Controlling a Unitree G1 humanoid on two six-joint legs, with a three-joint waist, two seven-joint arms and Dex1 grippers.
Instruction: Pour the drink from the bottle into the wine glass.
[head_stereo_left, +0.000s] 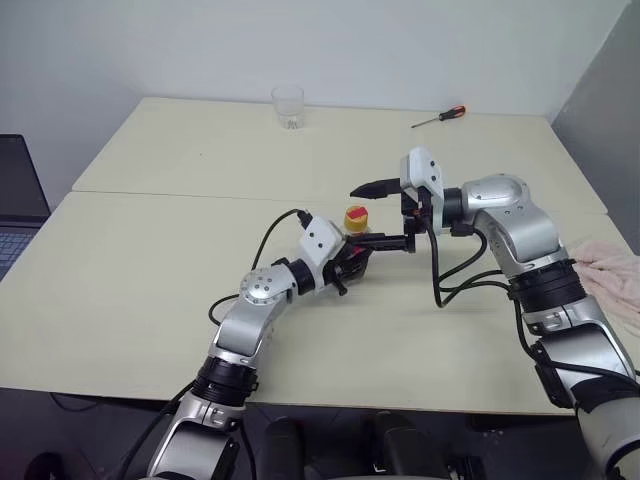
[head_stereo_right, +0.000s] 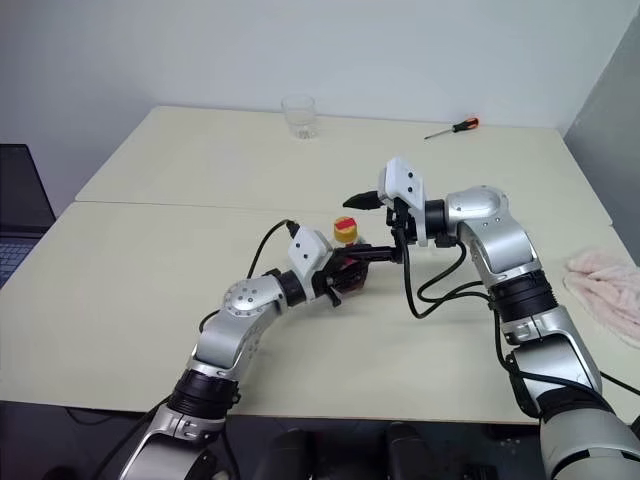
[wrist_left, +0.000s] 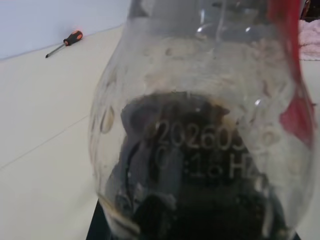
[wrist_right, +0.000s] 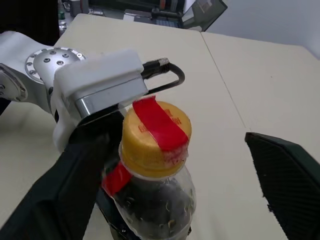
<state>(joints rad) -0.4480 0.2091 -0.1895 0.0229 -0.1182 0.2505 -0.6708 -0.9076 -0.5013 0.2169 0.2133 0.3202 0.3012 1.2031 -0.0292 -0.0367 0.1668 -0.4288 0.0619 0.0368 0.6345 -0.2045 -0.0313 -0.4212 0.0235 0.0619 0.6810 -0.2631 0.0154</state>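
Note:
The bottle (head_stereo_left: 356, 218) stands upright at the middle of the table, clear and bulbous, with a yellow cap (wrist_right: 156, 132) crossed by a red strip. My left gripper (head_stereo_left: 350, 262) is shut on its body from the near left. The dark drink (wrist_left: 200, 200) fills the lower part of the bottle. My right gripper (head_stereo_left: 362, 216) reaches in from the right at cap height and is open, with one black finger (wrist_right: 65, 190) on each side of the cap and not touching it. The wine glass is in view.
The short clear wine glass stands at the table's far edge. An orange-handled screwdriver (head_stereo_left: 440, 116) lies at the far right. A pink cloth (head_stereo_left: 610, 265) rests at the right edge. A laptop (head_stereo_left: 15, 200) sits off the table to the left.

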